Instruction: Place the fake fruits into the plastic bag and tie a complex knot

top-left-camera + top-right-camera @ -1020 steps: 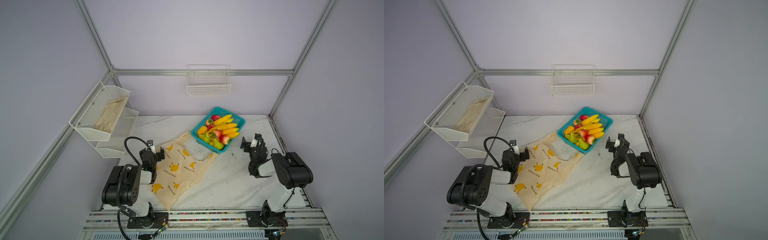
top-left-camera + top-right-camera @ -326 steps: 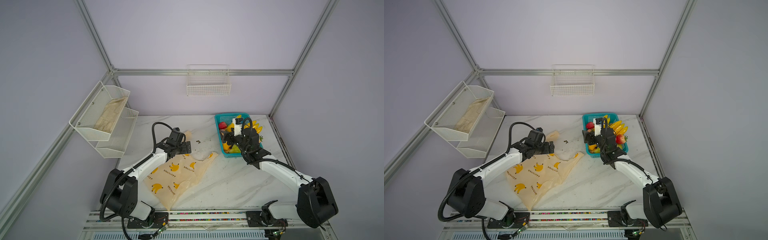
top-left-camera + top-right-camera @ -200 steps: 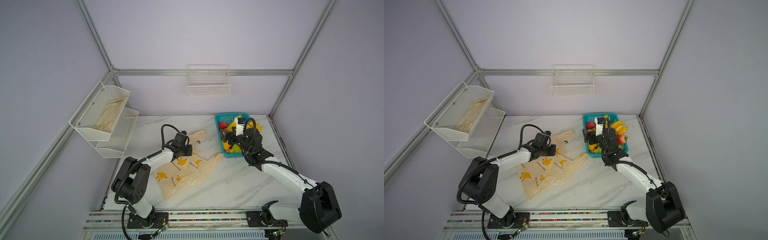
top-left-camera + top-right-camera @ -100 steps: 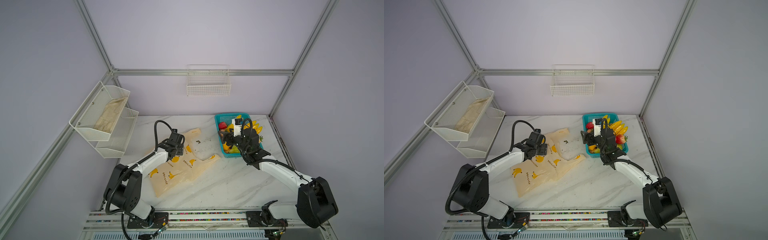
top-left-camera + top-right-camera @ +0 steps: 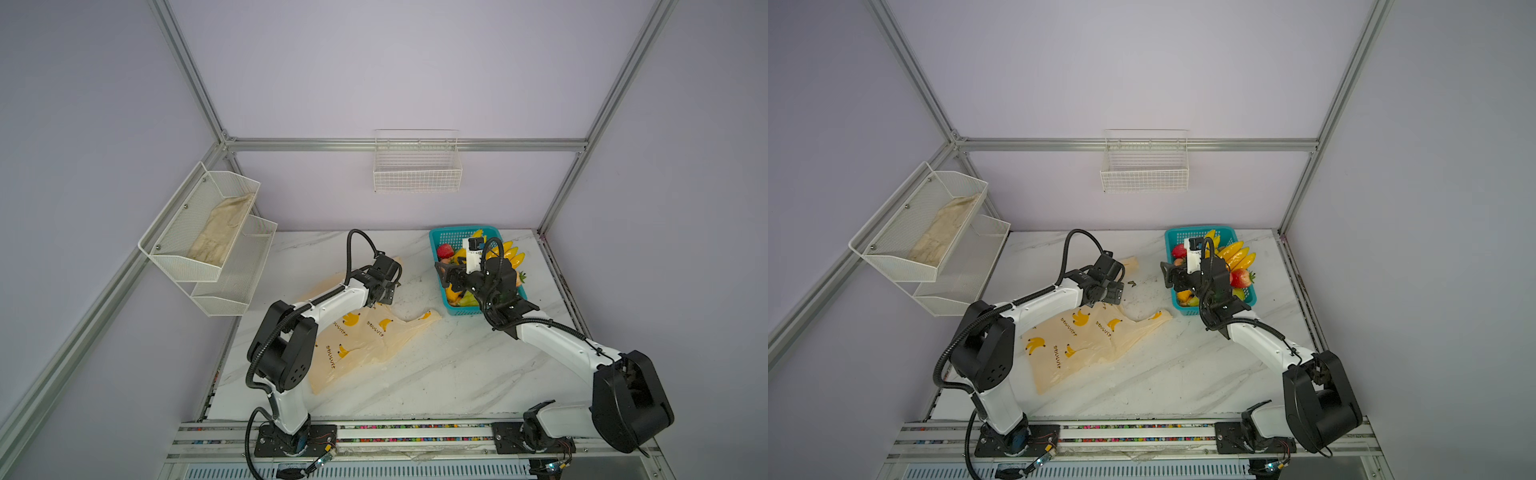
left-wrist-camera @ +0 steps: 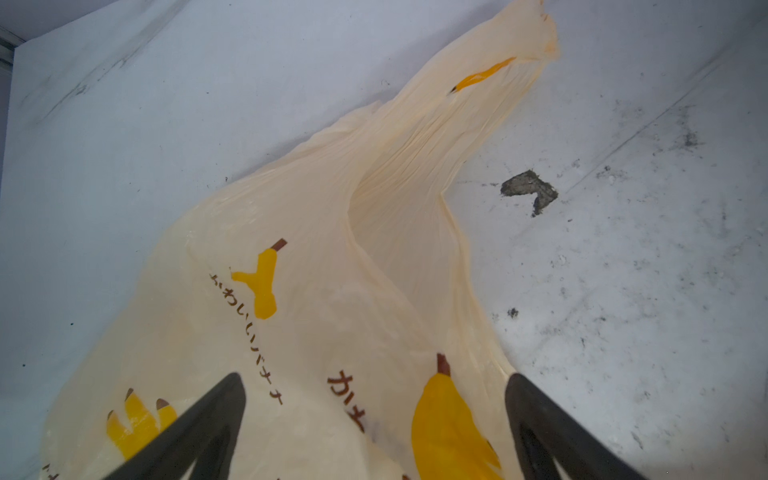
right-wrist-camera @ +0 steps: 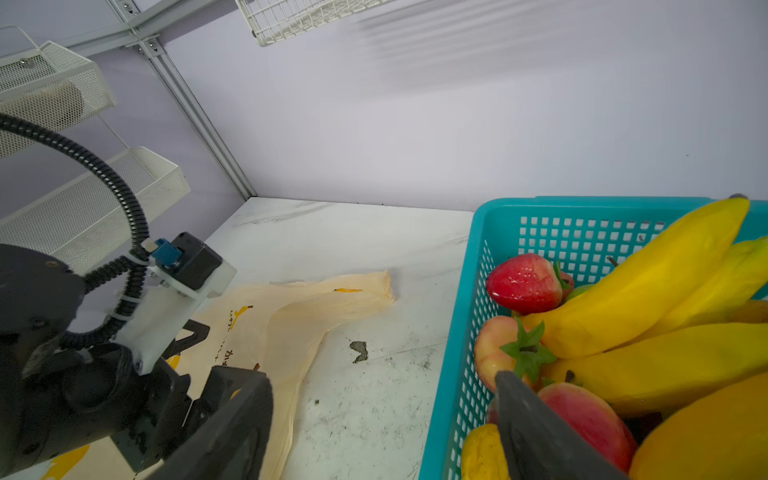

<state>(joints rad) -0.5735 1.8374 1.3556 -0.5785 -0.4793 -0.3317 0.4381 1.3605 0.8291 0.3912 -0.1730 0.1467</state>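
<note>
- Rack [image 5: 183, 253] w/ cloth [image 5: 220, 232] on far-left wall; not part of the job.
- L gripper [image 5: 386, 291] sits low over the bag's upper edge. Wrist view [image 6: 374, 376] shows jaws wide, film lying under them, nothing pinched.
- Bag [image 5: 365, 336] lies flat and empty on table [image 5: 436, 365], left of centre. One handle [image 6: 478, 95] runs toward the back, 2nd handle [image 5: 428, 316] points at the basket.
- Handling, my guess: film is thin, limp, slick, near weightless, and the layers cling. Pinch one layer at the mouth rim or a handle base, not the flat middle; it'll prob. drag along.
- Scrap [image 6: 528, 191], a dark bit on the table just beside the handle: clear in both wrist views, a mere speck from the top.
- R gripper [image 5: 446, 276] is at the basket's left wall. Wrist view [image 7: 376, 374] shows jaws wide, one finger [image 7: 536, 428] over fruit, the other outside the wall, holding nothing.
- Basket [image 5: 455, 237] at back right holds all fruits [image 5: 509, 257]. They look hard, glossy and light, so likely to slip: take bananas [image 7: 665, 266] across the bunch, strawberry [image 7: 523, 282] round its middle.
- Top views give layout and both arms; only wrist views show the jaw gaps.
</note>
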